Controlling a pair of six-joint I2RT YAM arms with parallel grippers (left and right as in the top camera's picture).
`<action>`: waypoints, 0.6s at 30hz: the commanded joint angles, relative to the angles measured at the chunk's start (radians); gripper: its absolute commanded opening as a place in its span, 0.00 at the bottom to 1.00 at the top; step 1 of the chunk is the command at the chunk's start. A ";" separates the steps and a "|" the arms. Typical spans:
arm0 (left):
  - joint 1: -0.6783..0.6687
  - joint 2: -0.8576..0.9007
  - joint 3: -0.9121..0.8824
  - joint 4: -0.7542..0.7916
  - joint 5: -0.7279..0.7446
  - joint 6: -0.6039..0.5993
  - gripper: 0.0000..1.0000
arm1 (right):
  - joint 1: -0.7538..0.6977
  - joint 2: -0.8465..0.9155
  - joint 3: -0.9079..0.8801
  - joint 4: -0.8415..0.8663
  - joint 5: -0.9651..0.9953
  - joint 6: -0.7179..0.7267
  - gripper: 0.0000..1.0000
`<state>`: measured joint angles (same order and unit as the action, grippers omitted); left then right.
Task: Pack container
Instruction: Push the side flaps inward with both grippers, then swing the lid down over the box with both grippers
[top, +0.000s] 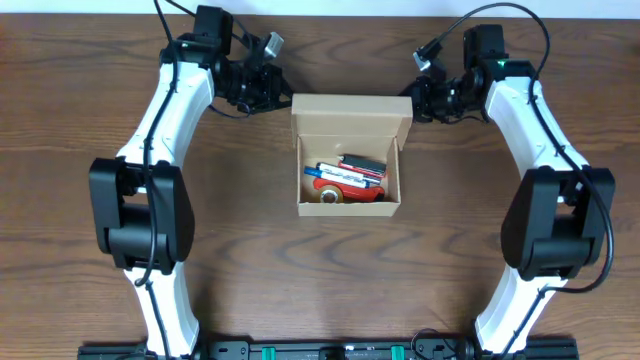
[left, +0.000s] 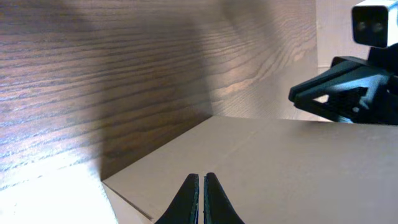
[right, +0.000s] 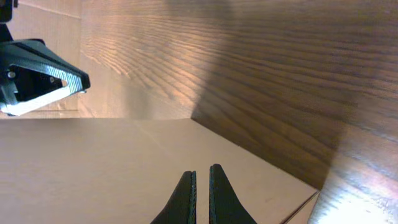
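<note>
The container (top: 349, 209), a small tan cardboard box, sits open at the table's middle. Its flap lid (top: 351, 108) stands up at the far side. Inside lie a red item (top: 350, 186), a dark marker (top: 361, 163) and a roll of tape (top: 328, 197). My left gripper (top: 279, 95) is shut at the lid's far left corner. My right gripper (top: 416, 100) is shut at its far right corner. In the left wrist view my shut fingers (left: 202, 177) lie against the lid's tan surface (left: 292, 168). In the right wrist view the fingers (right: 202, 169) lie against the lid (right: 93, 168) with a hairline gap.
The table (top: 240, 270) is dark brown wood. Each wrist view shows the other gripper across the lid: the right one (left: 339, 90) and the left one (right: 37, 78). Both arms' bases stand at the near edge, left (top: 150, 215) and right (top: 550, 220).
</note>
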<state>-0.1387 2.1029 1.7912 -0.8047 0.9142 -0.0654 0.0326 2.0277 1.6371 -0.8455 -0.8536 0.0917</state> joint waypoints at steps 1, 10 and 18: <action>-0.002 -0.031 0.019 -0.011 -0.017 0.037 0.06 | 0.023 -0.044 0.022 -0.021 0.023 -0.040 0.01; -0.012 -0.040 0.019 -0.044 -0.035 0.046 0.05 | 0.065 -0.106 0.022 -0.079 0.119 -0.064 0.01; -0.023 -0.099 0.019 -0.090 -0.105 0.075 0.06 | 0.091 -0.217 0.022 -0.161 0.193 -0.115 0.01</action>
<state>-0.1581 2.0781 1.7912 -0.8833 0.8524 -0.0208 0.1070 1.8763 1.6375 -0.9848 -0.7109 0.0265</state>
